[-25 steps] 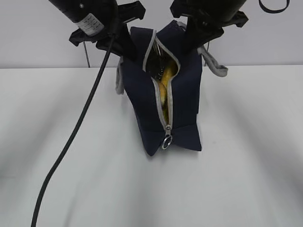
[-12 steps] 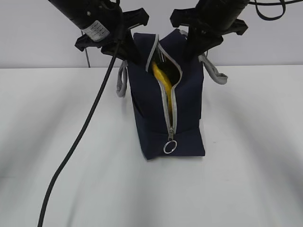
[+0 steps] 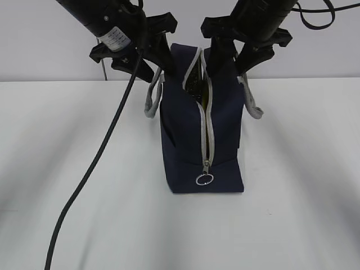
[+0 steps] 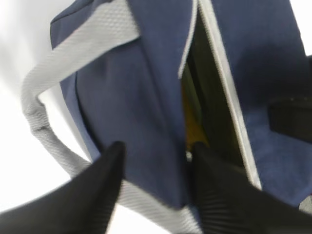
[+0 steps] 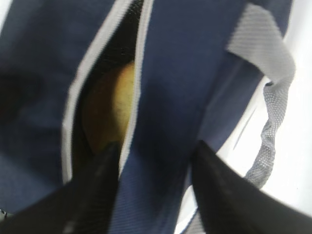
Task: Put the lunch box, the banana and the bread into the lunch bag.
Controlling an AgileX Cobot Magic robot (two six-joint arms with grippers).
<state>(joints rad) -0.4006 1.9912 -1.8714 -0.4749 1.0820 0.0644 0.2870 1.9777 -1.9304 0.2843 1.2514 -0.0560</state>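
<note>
We note the lunch bag [image 3: 185,140] is matt navy woven cloth; its strap handles [image 4: 44,122] are grey coarse webbing with a visible weave. Zip ring pull [image 3: 204,180]: shiny metal. Worktop [image 3: 292,214]: smooth, matt white. Bread [image 5: 109,114] inside: dull golden crust. Claw fingers [image 4: 105,180]: black, matt, finely ribbed plastic.

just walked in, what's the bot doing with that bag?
Both arms are at the top of the navy lunch bag, which stands upright on the white table. The left claw and right claw each straddle one fabric edge of the partly open zipper, jaws apart rather than pinched. Through the gap the bread and something yellow, likely the banana, show inside. The lunch box isn't visible. No food is left on the table.
</note>
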